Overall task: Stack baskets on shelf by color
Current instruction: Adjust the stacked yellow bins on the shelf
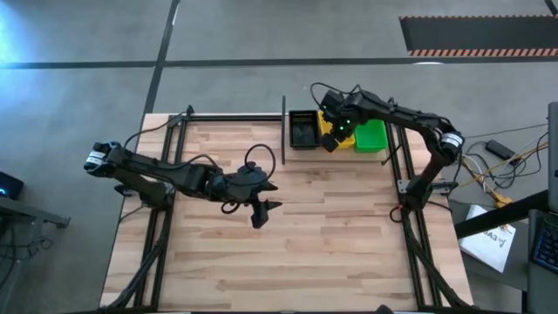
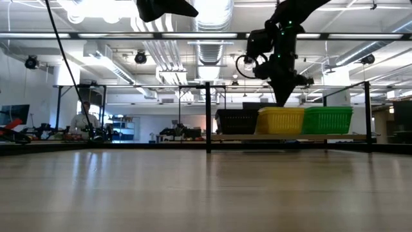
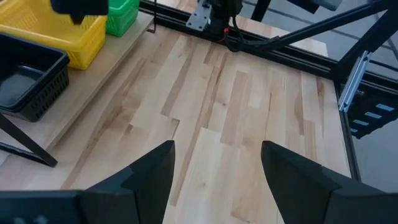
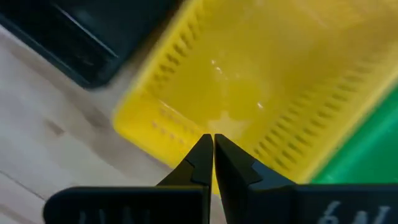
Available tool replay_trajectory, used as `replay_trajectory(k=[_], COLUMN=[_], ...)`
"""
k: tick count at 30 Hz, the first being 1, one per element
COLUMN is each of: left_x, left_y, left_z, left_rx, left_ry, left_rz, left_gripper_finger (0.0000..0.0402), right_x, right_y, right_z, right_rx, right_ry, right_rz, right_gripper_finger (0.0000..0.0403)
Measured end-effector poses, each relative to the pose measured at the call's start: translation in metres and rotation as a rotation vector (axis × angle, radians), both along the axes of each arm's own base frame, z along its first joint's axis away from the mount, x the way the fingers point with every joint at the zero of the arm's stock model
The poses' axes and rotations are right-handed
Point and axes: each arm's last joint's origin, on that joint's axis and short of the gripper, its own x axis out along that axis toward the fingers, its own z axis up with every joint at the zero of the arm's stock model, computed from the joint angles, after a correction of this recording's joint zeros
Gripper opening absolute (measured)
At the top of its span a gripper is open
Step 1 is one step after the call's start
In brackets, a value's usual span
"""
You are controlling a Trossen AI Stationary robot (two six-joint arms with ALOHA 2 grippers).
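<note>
On the shelf (image 2: 193, 137) below my right tool (image 4: 213, 163) I see 3 piles in a row: black (image 1: 303, 129), yellow (image 2: 280, 120) and green (image 1: 370, 136), touching side by side. No basket lies loose on the table (image 1: 331, 235), so I judge the sorting done or nearly so; how many sit in each pile I cannot tell. My right tool hangs over the yellow basket's near rim, tips pinched together on nothing. My left tool (image 3: 214, 171) waits part open over the bare table, well apart from the shelf. The baskets are glossy plastic, rectangular, with slotted mesh walls; the shelf is a pale wood board on thin black posts.
</note>
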Motion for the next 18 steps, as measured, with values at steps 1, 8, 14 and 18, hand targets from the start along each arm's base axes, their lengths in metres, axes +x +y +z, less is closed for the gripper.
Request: replay_trajectory(k=[1, 8, 14, 18], left_x=[0.0, 0.003, 0.004, 0.004], left_y=[0.0, -0.001, -0.001, -0.001], left_z=[0.001, 0.004, 0.006, 0.005], left_rx=[-0.001, -0.012, -0.016, -0.017], left_ry=[-0.007, -0.057, -0.073, -0.078], left_rz=[0.0, 0.001, 0.001, 0.0], left_gripper_finger=[0.0224, 0.0224, 0.0224, 0.0224], right_x=[0.003, 0.015, 0.02, 0.024], right_y=[-0.001, -0.005, -0.008, -0.01], right_z=[-0.001, -0.011, -0.013, -0.012], right_rx=[0.007, 0.056, 0.062, 0.057], right_ry=[-0.02, -0.055, -0.078, -0.123], right_rz=[-0.002, -0.025, -0.049, -0.067], right_gripper_finger=[0.0009, 0.0009, 0.0009, 0.0008])
